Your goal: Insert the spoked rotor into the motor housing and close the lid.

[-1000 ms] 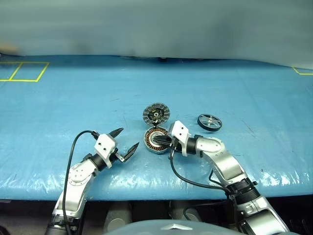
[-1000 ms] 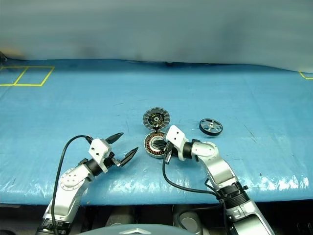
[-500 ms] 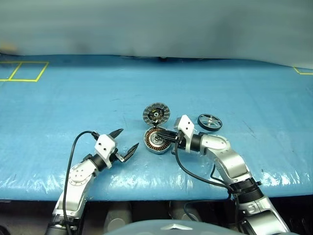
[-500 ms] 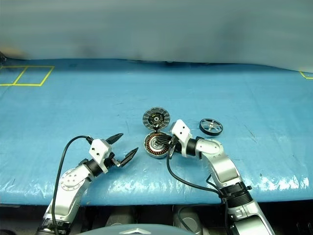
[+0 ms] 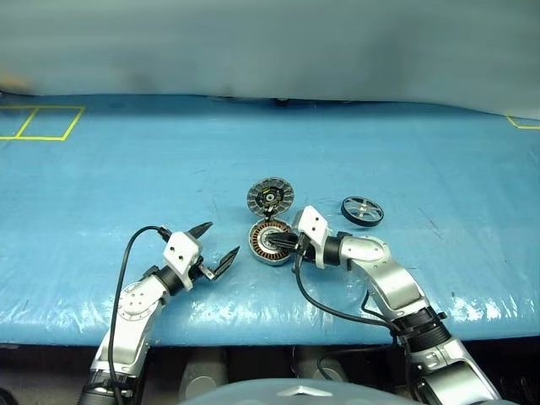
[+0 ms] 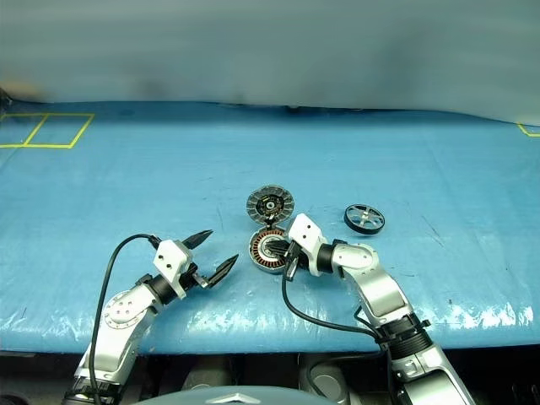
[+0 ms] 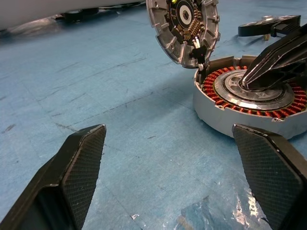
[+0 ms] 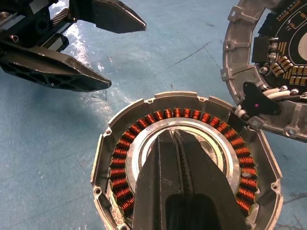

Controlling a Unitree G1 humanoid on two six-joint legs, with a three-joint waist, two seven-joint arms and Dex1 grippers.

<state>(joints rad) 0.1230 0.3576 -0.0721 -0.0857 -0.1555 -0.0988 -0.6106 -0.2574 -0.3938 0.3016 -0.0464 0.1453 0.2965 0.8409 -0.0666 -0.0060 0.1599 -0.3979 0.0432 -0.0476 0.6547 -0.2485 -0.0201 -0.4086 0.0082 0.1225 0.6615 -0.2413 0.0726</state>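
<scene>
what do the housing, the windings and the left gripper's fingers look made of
Housing: likely cast metal, matte silver-grey, with a thin wall and small screw lugs on its rim. Windings: copper wire by the look, glossy orange-red coils. Left gripper fingers: black, probably plastic or rubber, with a fine cross-hatched grip texture.

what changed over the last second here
The right gripper, shut, swung a little toward the spoked rotor half a second ago, then came back over the pale centre of the motor housing, where it was a second ago. Nothing was picked up or let go. The left gripper stayed open beside the housing; the lid stayed swung open, the rotor on the table.
</scene>
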